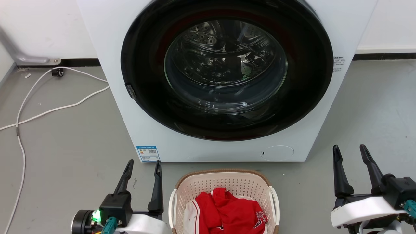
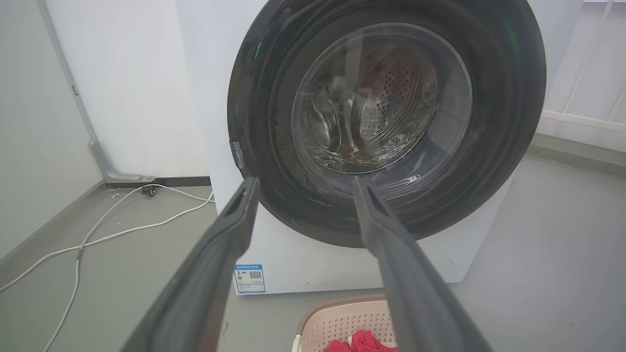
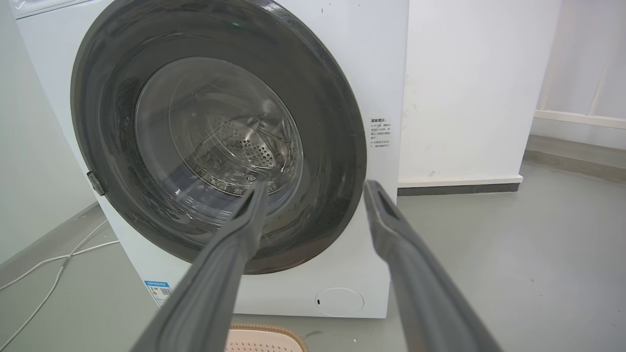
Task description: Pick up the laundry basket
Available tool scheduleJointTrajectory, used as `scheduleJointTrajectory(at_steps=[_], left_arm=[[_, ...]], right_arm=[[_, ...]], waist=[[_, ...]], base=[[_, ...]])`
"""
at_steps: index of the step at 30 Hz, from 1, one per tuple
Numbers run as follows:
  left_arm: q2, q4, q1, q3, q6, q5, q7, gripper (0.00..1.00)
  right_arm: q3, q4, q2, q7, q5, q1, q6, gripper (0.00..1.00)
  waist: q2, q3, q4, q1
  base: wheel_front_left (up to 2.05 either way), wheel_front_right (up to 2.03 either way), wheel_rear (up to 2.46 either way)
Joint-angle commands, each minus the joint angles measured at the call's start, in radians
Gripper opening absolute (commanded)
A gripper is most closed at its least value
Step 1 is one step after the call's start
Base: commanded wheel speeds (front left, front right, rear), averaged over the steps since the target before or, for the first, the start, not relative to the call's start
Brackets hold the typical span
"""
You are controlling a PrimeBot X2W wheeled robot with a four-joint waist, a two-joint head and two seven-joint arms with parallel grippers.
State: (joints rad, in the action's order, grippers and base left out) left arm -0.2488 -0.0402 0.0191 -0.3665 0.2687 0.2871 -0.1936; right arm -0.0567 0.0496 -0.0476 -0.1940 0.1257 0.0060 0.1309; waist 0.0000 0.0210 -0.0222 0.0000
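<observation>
Fingers on my left gripper (image 1: pixel 144 161) stand spread apart: two long dark prongs, holding nothing and touching nothing, above the grey floor (image 1: pixel 65 169) just left of the basket. My right gripper (image 1: pixel 348 147) is spread much the same, two fingers, empty, set farther off on the basket's right.

Between them, at the bottom middle of the head view, I see one cream-white perforated plastic laundry basket (image 1: pixel 224 172) with a brown woven-look rim. It stands on the floor close in front of the washer, apart from both grippers. I count two white side handles (image 1: pixel 172 208), one on each side. Inside lies one crumpled red garment (image 1: pixel 234 211) with white lettering, and white cloth (image 1: pixel 190 214) shows at its left edge.

Beyond the basket stands one white front-loading washing machine (image 1: pixel 113 48) with a single round black-rimmed glass door (image 1: pixel 227 70). Low on its front are one blue label (image 1: pixel 148 153) and one round white cover (image 1: pixel 277 152). Farther left, thin white cables (image 1: pixel 48 112) loop across the floor toward the wall; I cannot count them apart.
</observation>
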Motion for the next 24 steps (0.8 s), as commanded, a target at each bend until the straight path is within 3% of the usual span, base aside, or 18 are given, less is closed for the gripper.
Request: scheduleJointTrajectory(at_steps=[1,8,24], left_arm=[[-0.006,-0.005,-0.012,-0.005,0.005,-0.013,-0.008,1.0],[0.025,0.002,0.019,0.029,-0.059,0.015,-0.024,1.0],[0.096,-0.009,0.066,0.107,-0.16,-0.154,-0.054,1.0]], right_arm=[[-0.001,-0.007,-0.004,-0.008,-0.023,0.007,0.0,1.0],[-0.008,-0.003,-0.004,-0.022,-0.05,0.015,0.0,1.0],[-0.018,0.011,-0.004,-0.053,-0.151,0.022,0.0,1.0]], waist=[[0.0,0.0,0.0,0.0],[0.0,0.003,-0.004,0.0],[0.0,0.005,-0.004,0.0]], base=[[0.0,0.0,0.0],[0.0,0.0,0.0],[0.0,0.0,0.0]])
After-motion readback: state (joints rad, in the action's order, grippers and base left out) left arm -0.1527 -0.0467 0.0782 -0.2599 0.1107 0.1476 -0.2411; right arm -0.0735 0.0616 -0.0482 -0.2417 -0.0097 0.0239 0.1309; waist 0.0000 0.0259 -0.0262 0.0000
